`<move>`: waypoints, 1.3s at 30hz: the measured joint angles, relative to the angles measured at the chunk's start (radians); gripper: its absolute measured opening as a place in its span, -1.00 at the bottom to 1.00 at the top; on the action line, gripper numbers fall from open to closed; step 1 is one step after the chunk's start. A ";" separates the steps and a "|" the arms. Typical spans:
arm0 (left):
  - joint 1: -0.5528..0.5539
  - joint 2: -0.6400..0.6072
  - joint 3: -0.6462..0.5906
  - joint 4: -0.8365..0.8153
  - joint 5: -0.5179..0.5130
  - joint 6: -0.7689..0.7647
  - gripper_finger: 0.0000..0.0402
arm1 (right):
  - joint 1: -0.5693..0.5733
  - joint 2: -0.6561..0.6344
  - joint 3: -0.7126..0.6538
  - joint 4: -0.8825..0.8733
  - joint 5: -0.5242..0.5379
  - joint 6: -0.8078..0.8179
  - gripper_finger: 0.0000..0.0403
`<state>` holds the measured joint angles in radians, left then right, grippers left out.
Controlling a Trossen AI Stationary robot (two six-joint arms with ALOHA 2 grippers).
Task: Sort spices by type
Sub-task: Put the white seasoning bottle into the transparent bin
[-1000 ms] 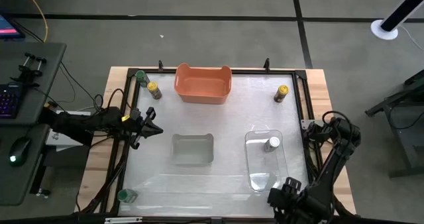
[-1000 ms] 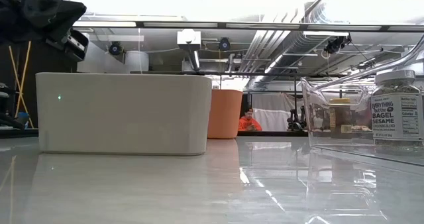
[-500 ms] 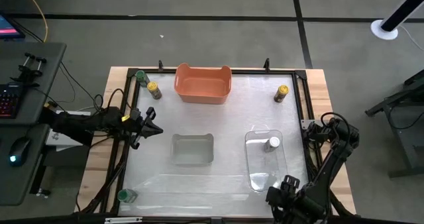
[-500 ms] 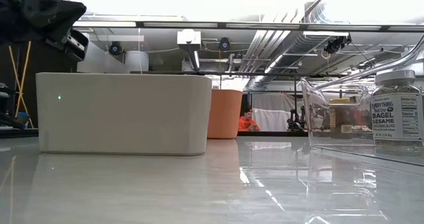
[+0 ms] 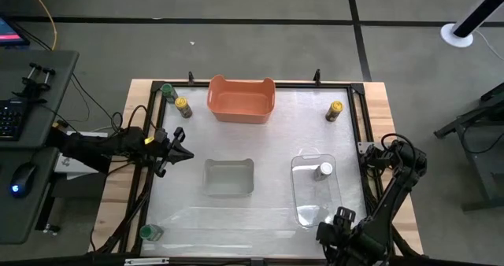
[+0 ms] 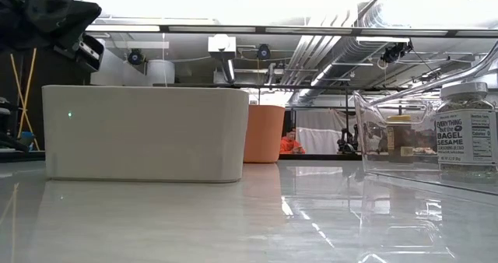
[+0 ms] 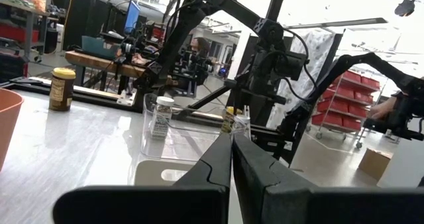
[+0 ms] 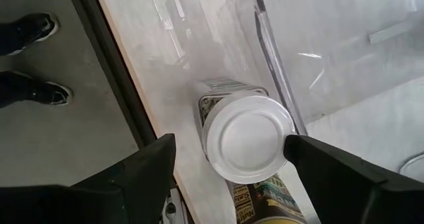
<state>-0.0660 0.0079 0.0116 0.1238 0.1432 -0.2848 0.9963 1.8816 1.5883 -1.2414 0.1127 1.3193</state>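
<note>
Right gripper shifted — two green-capped spices.

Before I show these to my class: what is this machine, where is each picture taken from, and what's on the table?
A robot with two dark arms works at a table. One camera looks down from above, one sits at table height, one rides each wrist. On the table stand an orange bin, a grey tray, a clear tray and small spice jars. The left gripper is shut and empty; the right gripper hangs open over a white-capped jar, holding nothing.
</note>
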 joint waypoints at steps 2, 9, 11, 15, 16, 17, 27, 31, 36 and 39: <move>0.000 0.000 0.000 0.000 0.000 0.000 -0.99 | -0.003 0.000 0.000 0.001 -0.005 0.000 0.48; 0.000 0.000 0.000 0.000 0.000 0.000 -0.99 | -0.008 0.002 0.000 0.021 -0.046 0.000 0.48; 0.000 0.000 0.000 0.000 0.000 0.000 -0.99 | -0.008 0.004 0.001 0.024 -0.064 0.000 0.48; 0.000 0.000 0.000 0.000 0.000 0.000 -0.99 | -0.007 0.003 0.031 0.020 -0.055 -0.004 0.48; 0.000 0.000 0.000 0.000 0.000 0.000 -0.99 | -0.007 0.003 0.033 0.016 -0.047 -0.004 0.48; 0.000 0.000 0.000 0.000 0.000 0.000 -0.99 | -0.007 0.003 0.033 0.018 -0.042 -0.004 0.48; 0.000 0.000 0.000 0.000 0.000 0.000 -0.99 | 0.000 0.012 0.033 0.198 -0.074 0.150 0.48; 0.000 0.000 0.000 0.000 0.000 0.000 -0.99 | 0.001 0.037 0.033 0.203 -0.155 0.599 0.48; 0.000 0.000 0.000 0.000 0.000 0.000 -0.99 | 0.001 0.070 0.033 0.212 -0.204 0.923 0.48; 0.000 0.000 0.000 0.000 0.000 0.000 -0.99 | -0.010 0.101 0.033 0.214 -0.249 0.950 0.48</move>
<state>-0.0659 0.0081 0.0114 0.1238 0.1435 -0.2846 0.9868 1.9822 1.6211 -1.0279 -0.1360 2.2697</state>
